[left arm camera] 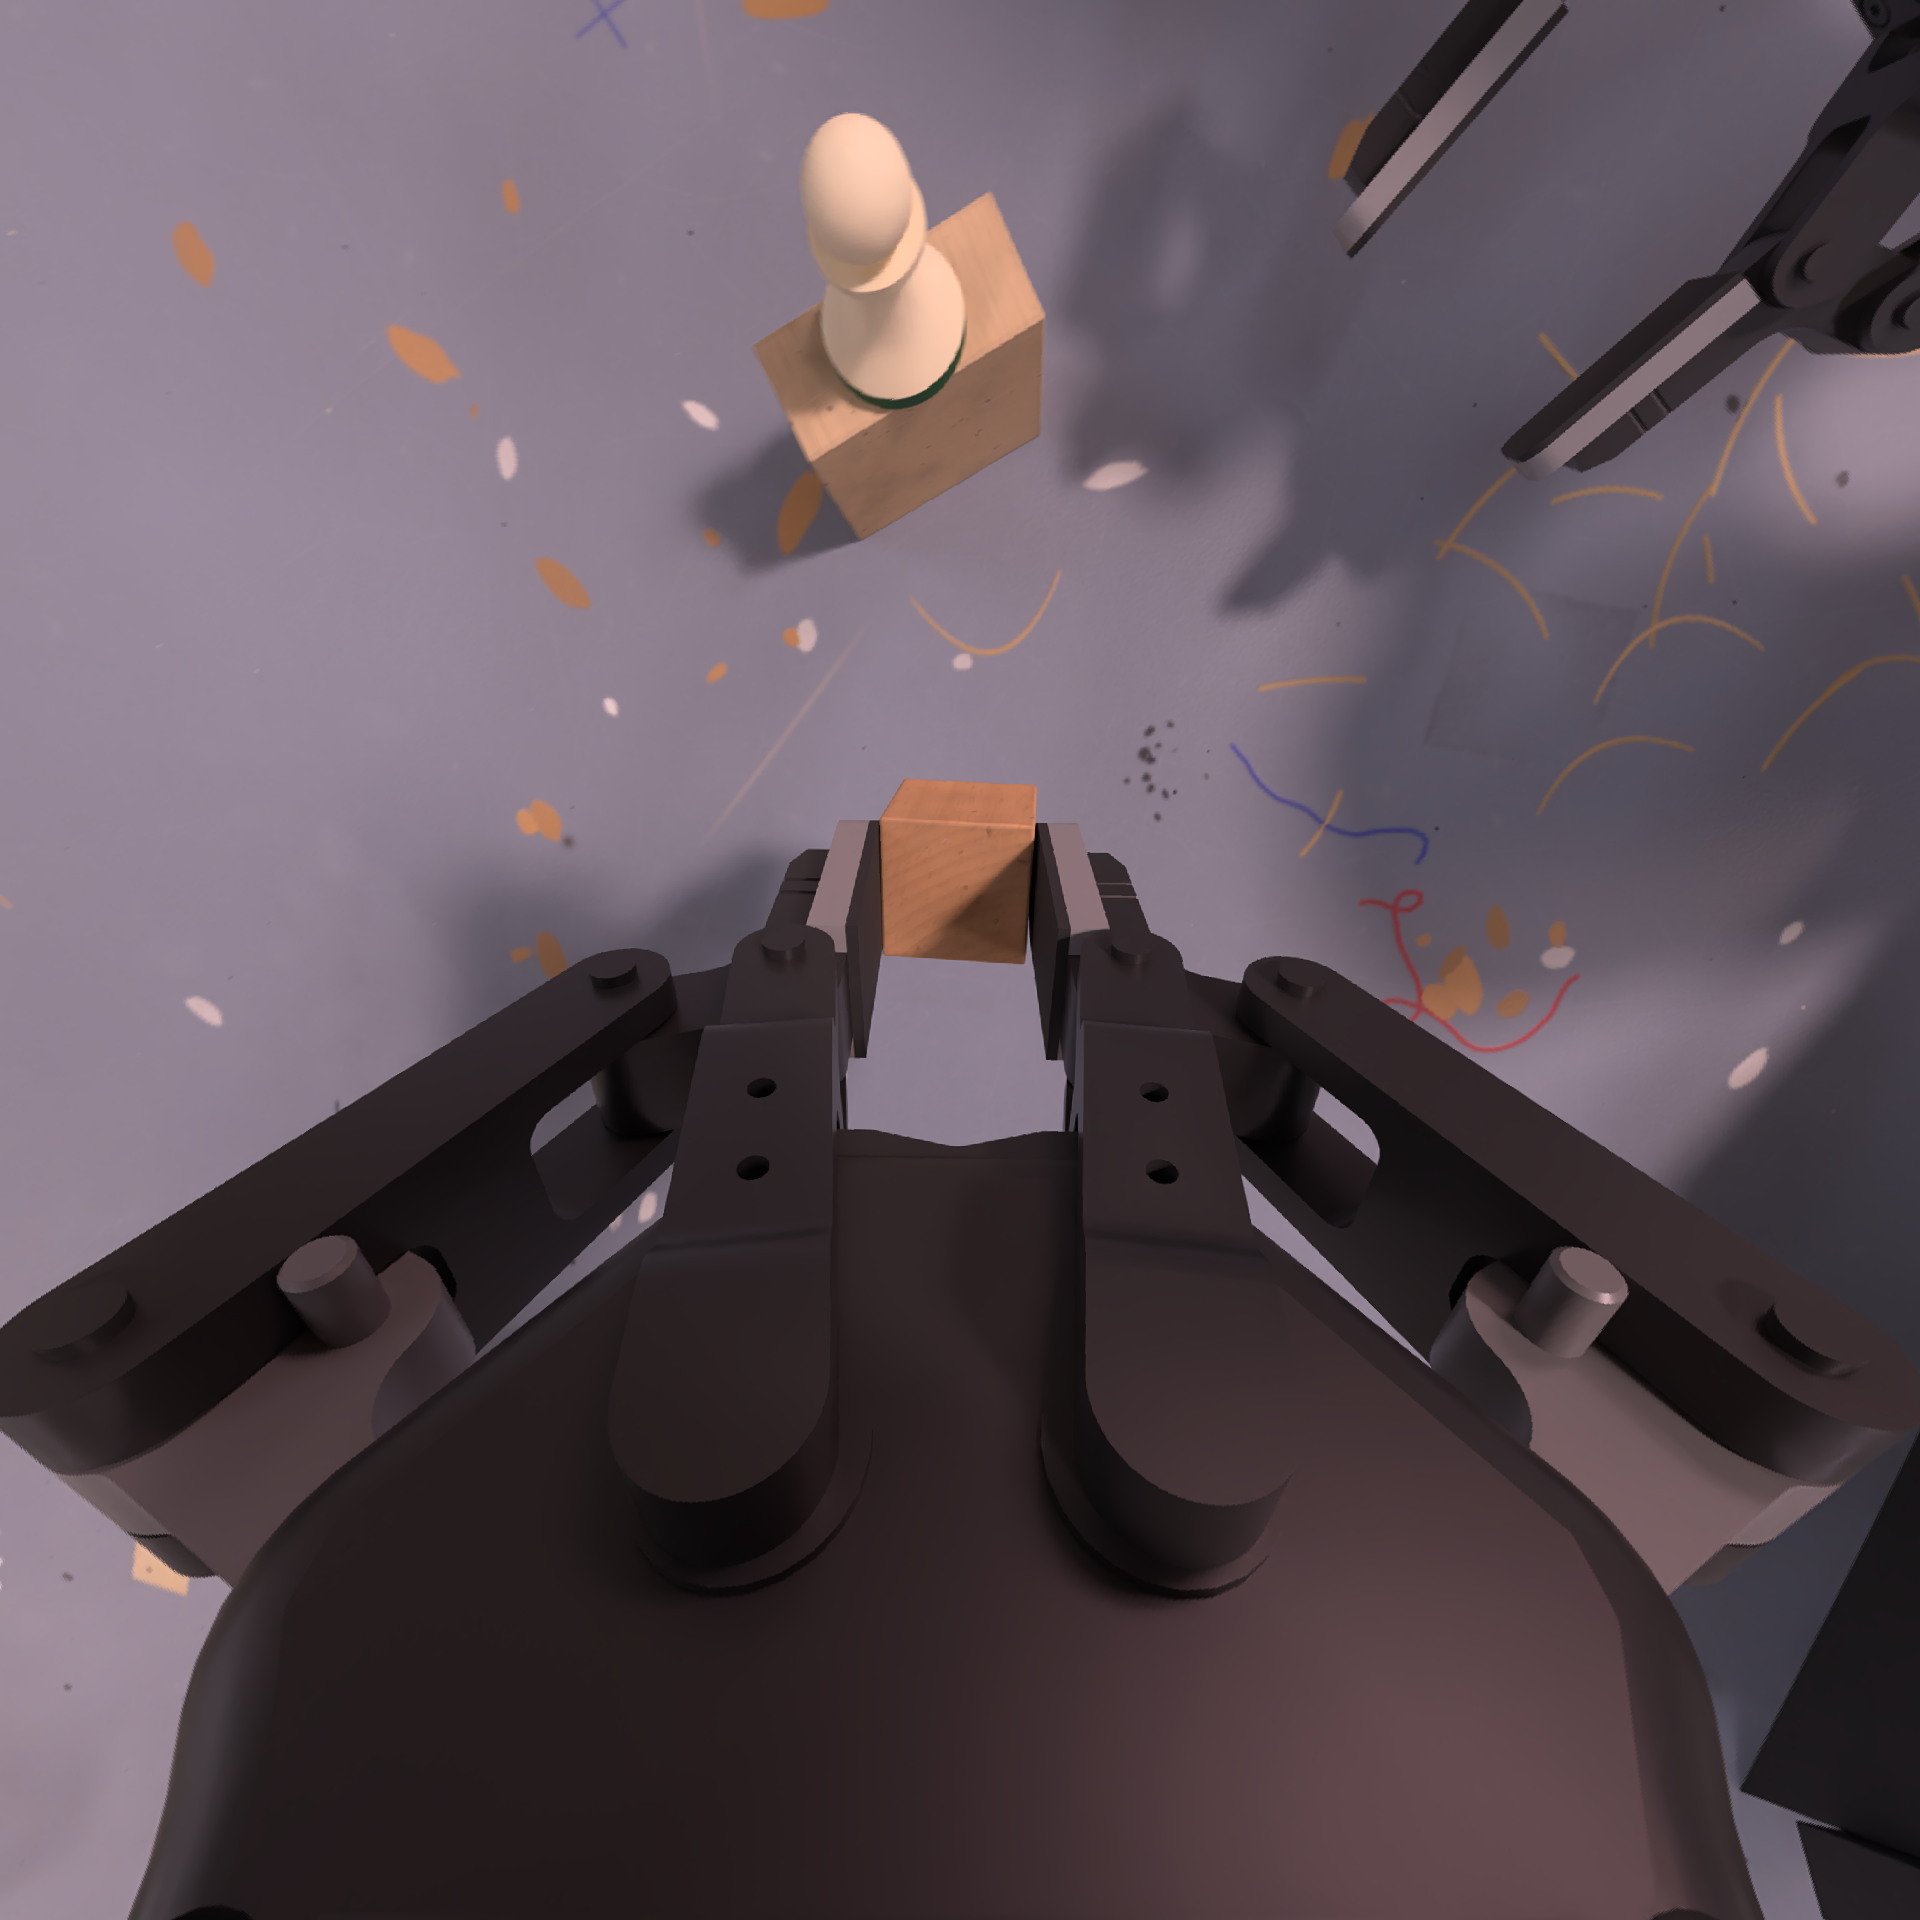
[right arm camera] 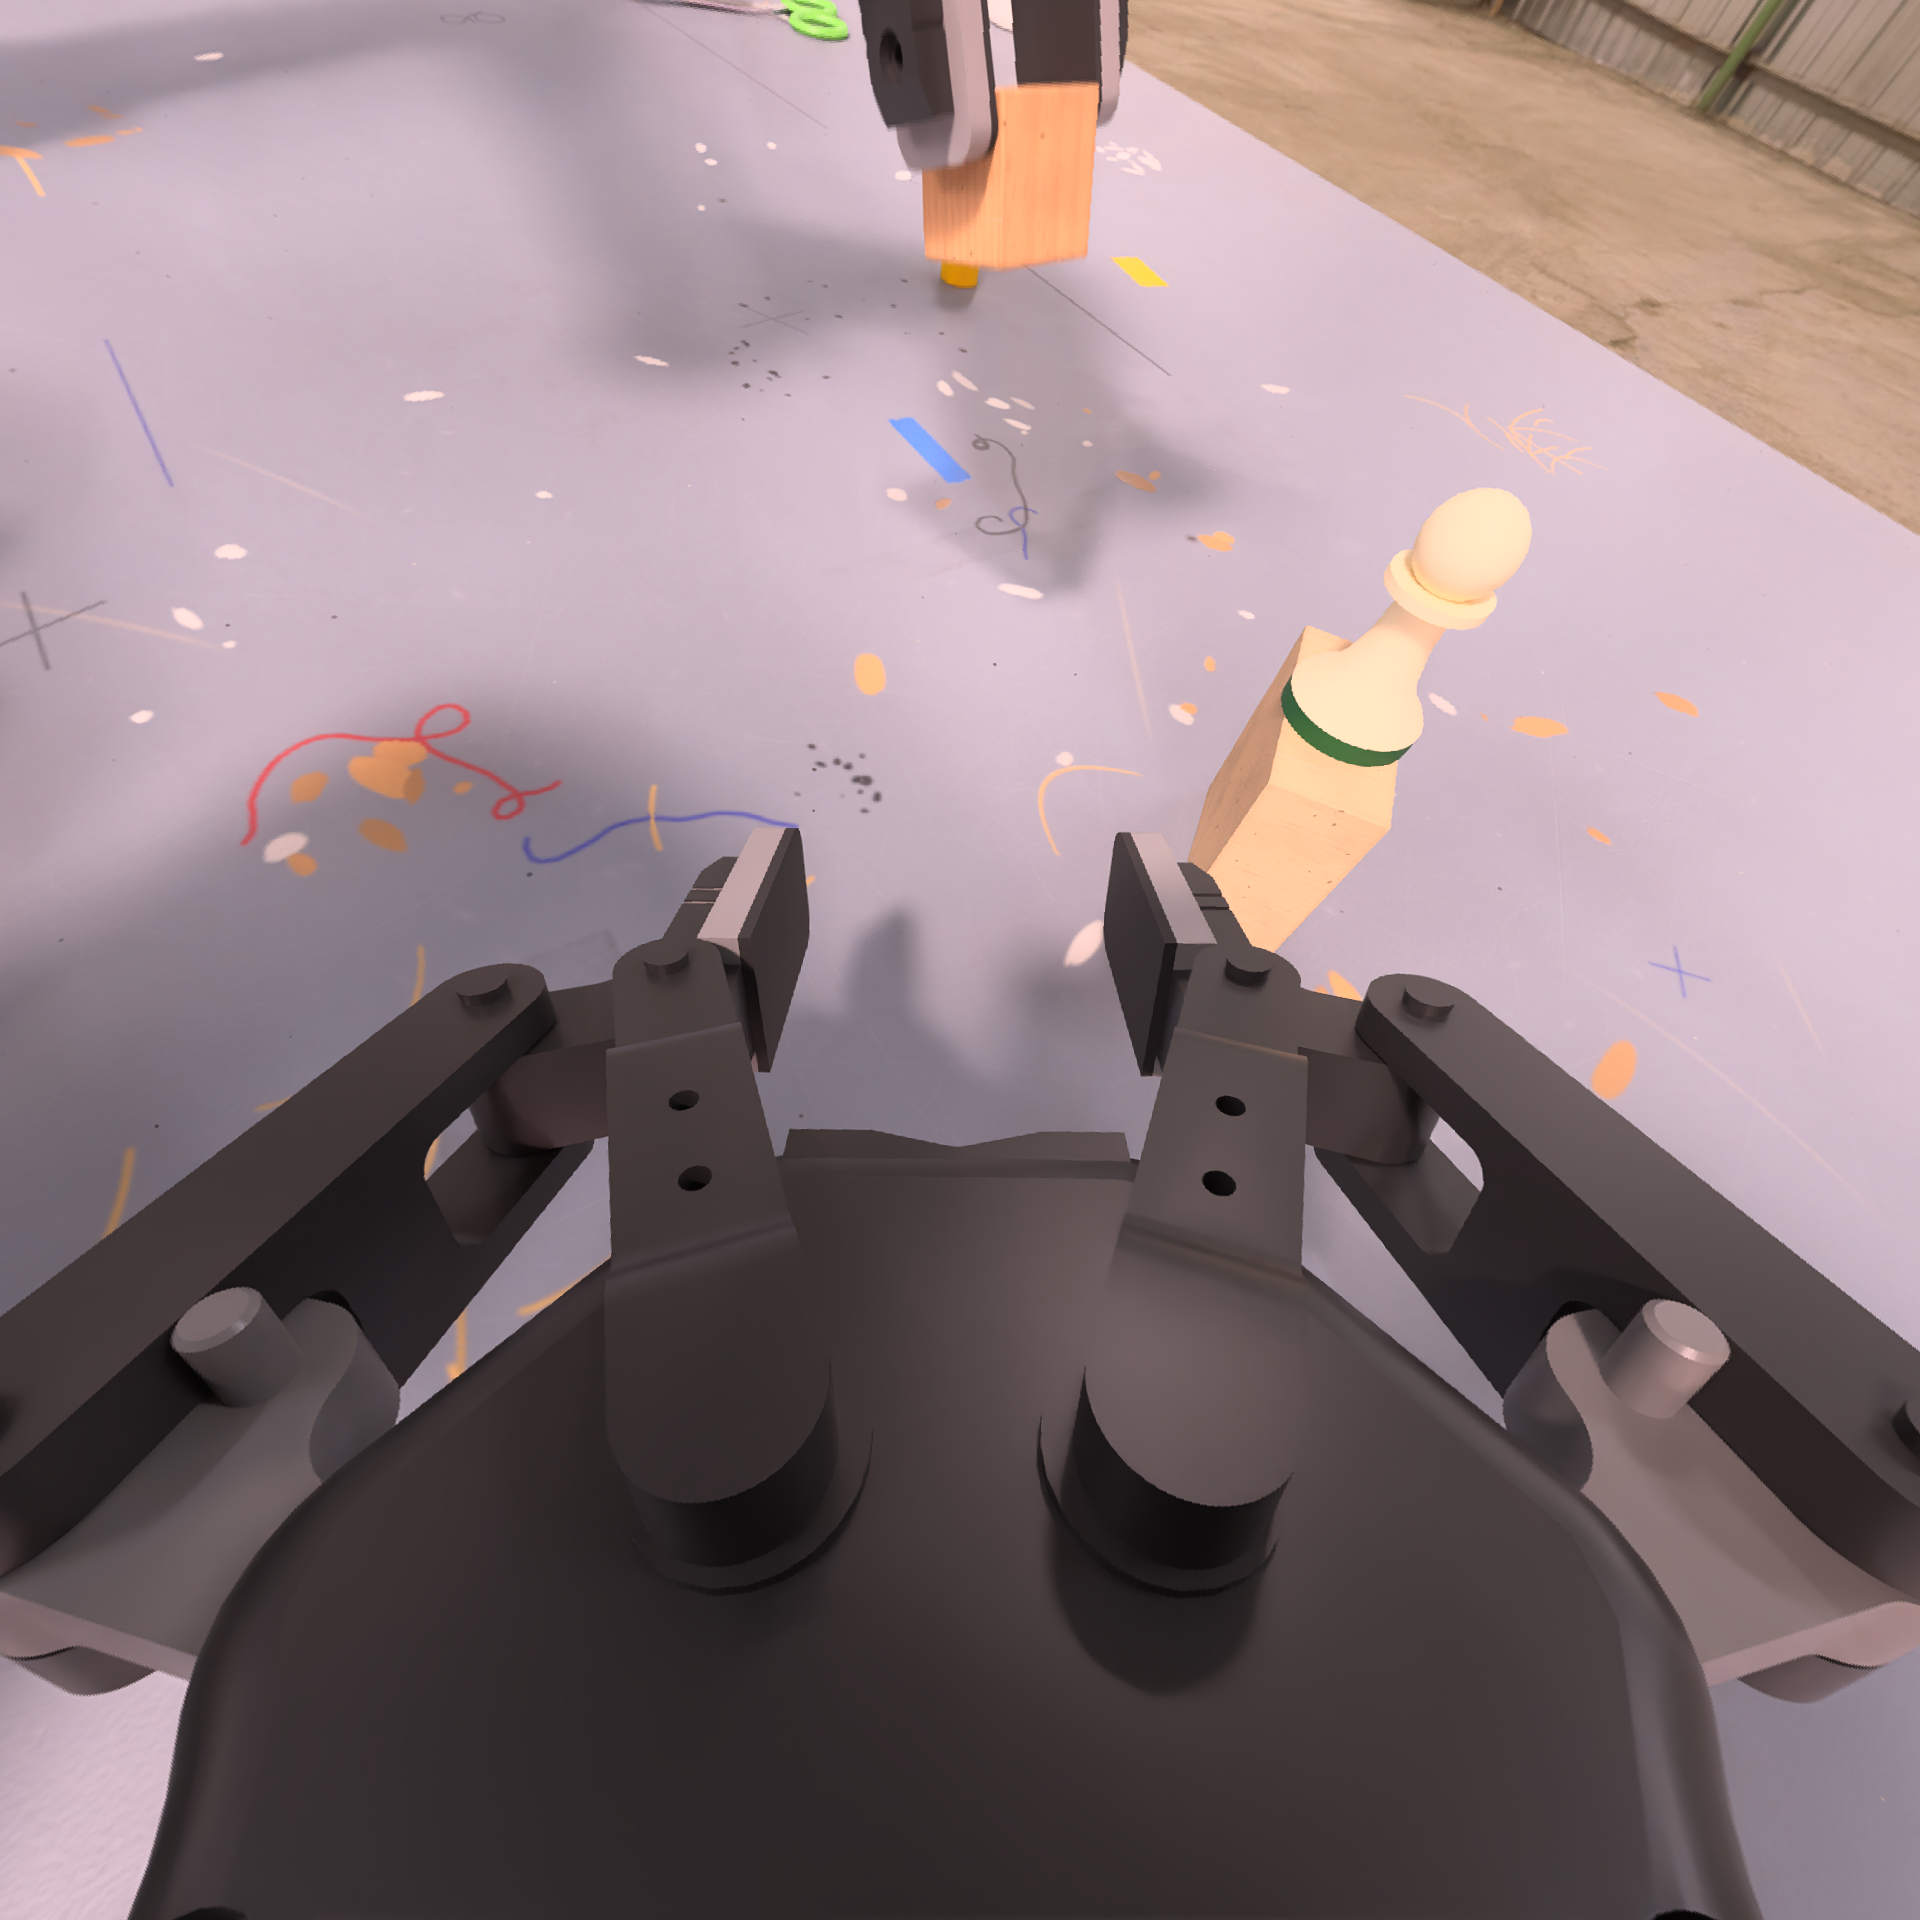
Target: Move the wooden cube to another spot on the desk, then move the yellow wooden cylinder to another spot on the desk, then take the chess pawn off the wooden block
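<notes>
My left gripper [left arm camera: 958,862] is shut on the wooden cube [left arm camera: 956,873] and holds it above the desk; the cube also shows in the right wrist view [right arm camera: 1013,182], raised in that gripper. A cream chess pawn [left arm camera: 878,270] with a green base ring stands on a pale wooden block [left arm camera: 925,416]; both show in the right wrist view, the pawn [right arm camera: 1392,665] on the block [right arm camera: 1288,831]. My right gripper [right arm camera: 956,914] is open and empty, just left of the block. A bit of the yellow cylinder [right arm camera: 958,274] shows beyond the held cube.
The grey desk [right arm camera: 520,520] bears paint flecks and scribbles. The right gripper's fingers [left arm camera: 1621,395] hang at the top right of the left wrist view. The desk's far edge [right arm camera: 1558,312] meets a dirt floor. A green object [right arm camera: 816,16] lies at the far end.
</notes>
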You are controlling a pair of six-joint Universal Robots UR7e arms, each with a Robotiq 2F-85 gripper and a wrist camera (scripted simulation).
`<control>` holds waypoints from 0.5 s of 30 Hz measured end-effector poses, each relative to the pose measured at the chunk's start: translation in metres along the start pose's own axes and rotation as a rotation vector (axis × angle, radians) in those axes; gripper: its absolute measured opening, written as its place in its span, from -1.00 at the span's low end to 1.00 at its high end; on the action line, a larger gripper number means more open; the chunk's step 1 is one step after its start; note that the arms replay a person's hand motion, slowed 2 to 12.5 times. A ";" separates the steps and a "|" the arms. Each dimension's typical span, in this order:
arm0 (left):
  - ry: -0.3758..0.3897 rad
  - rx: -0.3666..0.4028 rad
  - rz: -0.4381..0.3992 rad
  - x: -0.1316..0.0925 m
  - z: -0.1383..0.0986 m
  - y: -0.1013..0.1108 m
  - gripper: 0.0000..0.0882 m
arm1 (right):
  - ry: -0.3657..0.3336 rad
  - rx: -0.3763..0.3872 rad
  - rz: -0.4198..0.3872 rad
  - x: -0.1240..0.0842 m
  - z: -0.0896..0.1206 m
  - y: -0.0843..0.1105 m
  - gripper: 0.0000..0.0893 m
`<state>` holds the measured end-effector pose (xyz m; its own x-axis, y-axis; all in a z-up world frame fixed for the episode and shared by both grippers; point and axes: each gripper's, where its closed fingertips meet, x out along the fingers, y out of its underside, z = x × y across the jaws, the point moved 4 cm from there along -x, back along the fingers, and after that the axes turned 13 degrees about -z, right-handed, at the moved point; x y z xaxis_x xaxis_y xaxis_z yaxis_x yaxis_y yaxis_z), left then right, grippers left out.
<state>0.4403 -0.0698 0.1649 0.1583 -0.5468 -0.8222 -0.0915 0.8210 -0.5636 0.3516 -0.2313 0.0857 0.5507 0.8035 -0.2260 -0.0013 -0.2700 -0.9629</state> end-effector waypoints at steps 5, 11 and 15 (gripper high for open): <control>0.027 0.012 0.016 0.021 -0.010 -0.004 -0.41 | -0.001 -0.003 0.004 0.000 0.000 0.001 0.16; 0.057 0.013 0.034 0.045 -0.020 -0.008 -0.42 | -0.001 -0.006 0.010 0.000 0.000 0.002 0.16; 0.065 0.020 0.053 0.060 -0.024 -0.008 -0.42 | 0.000 -0.007 0.014 0.000 0.000 0.003 0.16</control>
<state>0.4274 -0.1128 0.1179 0.0900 -0.5118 -0.8544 -0.0783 0.8516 -0.5184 0.3517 -0.2321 0.0823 0.5503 0.7997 -0.2399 -0.0036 -0.2851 -0.9585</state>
